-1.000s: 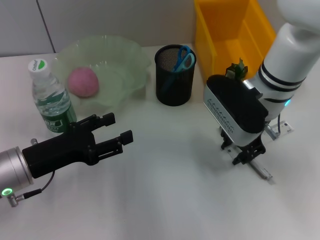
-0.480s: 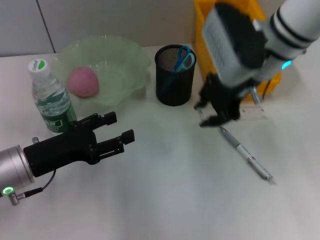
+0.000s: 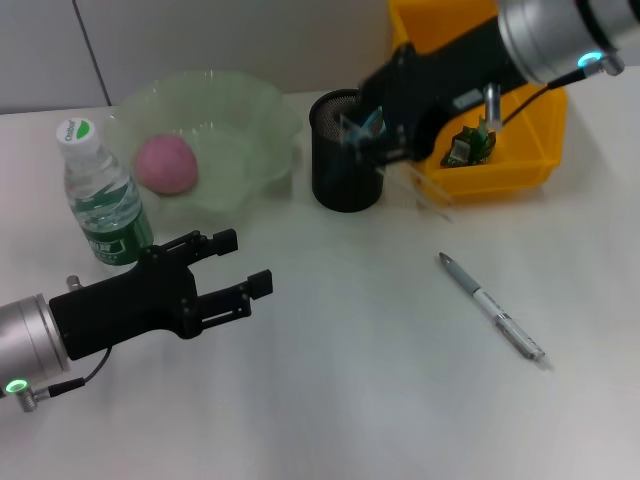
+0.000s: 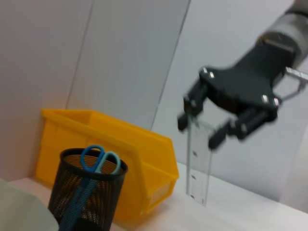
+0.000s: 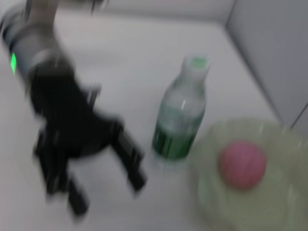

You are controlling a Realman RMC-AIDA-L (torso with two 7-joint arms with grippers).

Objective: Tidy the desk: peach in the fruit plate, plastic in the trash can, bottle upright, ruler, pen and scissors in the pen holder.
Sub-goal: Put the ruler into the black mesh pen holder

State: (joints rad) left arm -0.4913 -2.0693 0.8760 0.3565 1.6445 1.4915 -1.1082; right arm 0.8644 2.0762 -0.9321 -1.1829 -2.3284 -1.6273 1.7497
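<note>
My right gripper [image 3: 385, 150] is shut on the clear ruler [image 3: 425, 188], held beside the black mesh pen holder [image 3: 345, 185]. The left wrist view shows that gripper [image 4: 198, 131] with the ruler [image 4: 198, 166] hanging upright from it, above the table and to the side of the holder [image 4: 86, 202]. Blue scissors [image 3: 368, 118] stand in the holder. The pen [image 3: 490, 305] lies on the table at the right. A pink peach [image 3: 165, 163] rests in the green fruit plate [image 3: 250, 110]. The bottle [image 3: 100, 195] stands upright. My left gripper [image 3: 245, 262] is open and empty near the bottle.
The yellow trash can [image 3: 520, 120] at the back right holds green plastic [image 3: 470, 145]. The right wrist view shows the bottle [image 5: 182, 120], the peach [image 5: 242, 163] and my left gripper [image 5: 96, 163], all blurred. Bare table lies between the pen and my left gripper.
My right gripper lifted the ruler off the table near the pen and carried it back and leftward to the pen holder. The left arm barely moved.
</note>
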